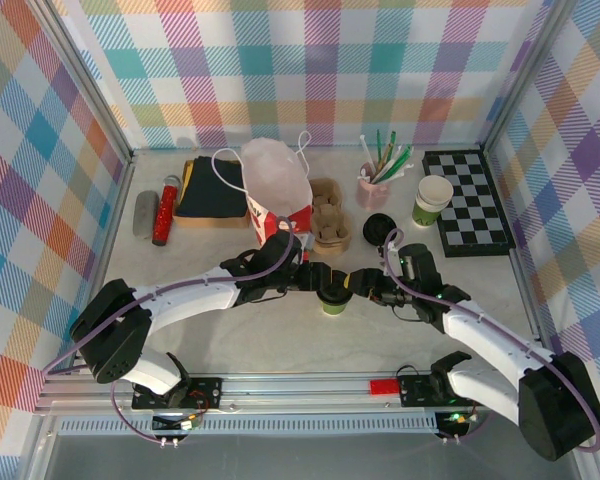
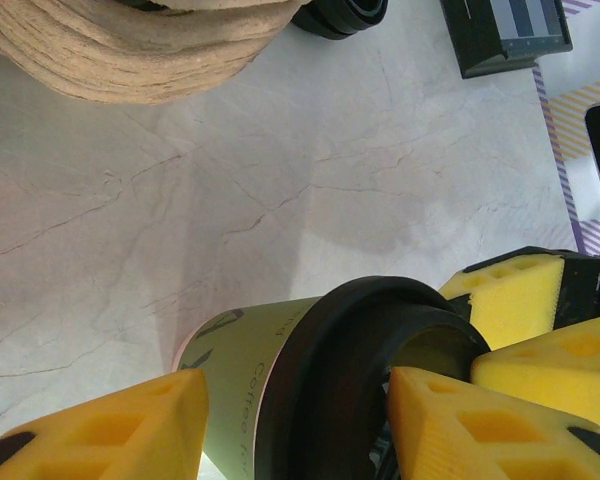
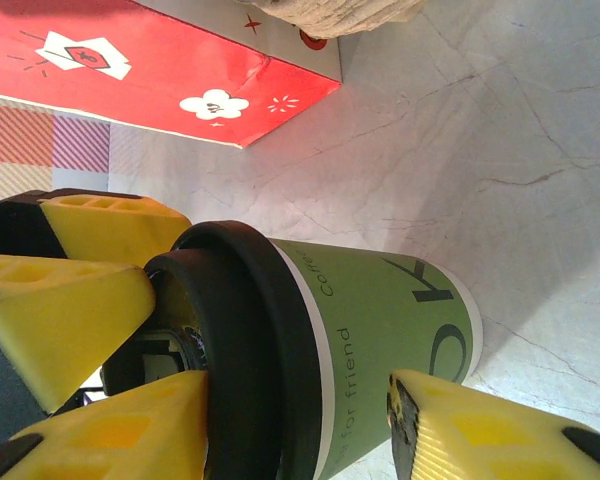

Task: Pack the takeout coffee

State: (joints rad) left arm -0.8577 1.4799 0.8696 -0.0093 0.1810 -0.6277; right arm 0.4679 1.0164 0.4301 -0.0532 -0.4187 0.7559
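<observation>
Standing upright a little near of the middle of the pale marbled table (image 1: 230, 325), the takeout coffee (image 1: 332, 299) is keeping its long axis vertical, with the black lid facing up and the base resting on the surface. It is sitting near of the cardboard cup carrier (image 1: 330, 225) and the red-and-white paper bag (image 1: 280, 195), directly between the two grippers. Seen from the right wrist, the axis is running across the picture, lid at the left and base at the right. Seen from the left wrist, the lid is pointing to the lower right, toward the lens.

The left gripper (image 2: 298, 390) is hanging at the cup's left side with its yellow fingers (image 2: 110, 430) standing apart, one beside the green wall and the other in front of the lid. The right gripper (image 3: 298, 390) is hanging at the cup's right side, also spread, with one finger overlapping the lid and one down by the base. I cannot tell whether either pair is actually pressing on the cup.

Dark lettering is running along the green band. From the right wrist, "for friend" is reading clearly, with a word starting "Coffe" beside it and a large "K" nearer the base. The left wrist is catching "Coffee fo". The bag's red panel is showing white flower and emblem prints.
</observation>
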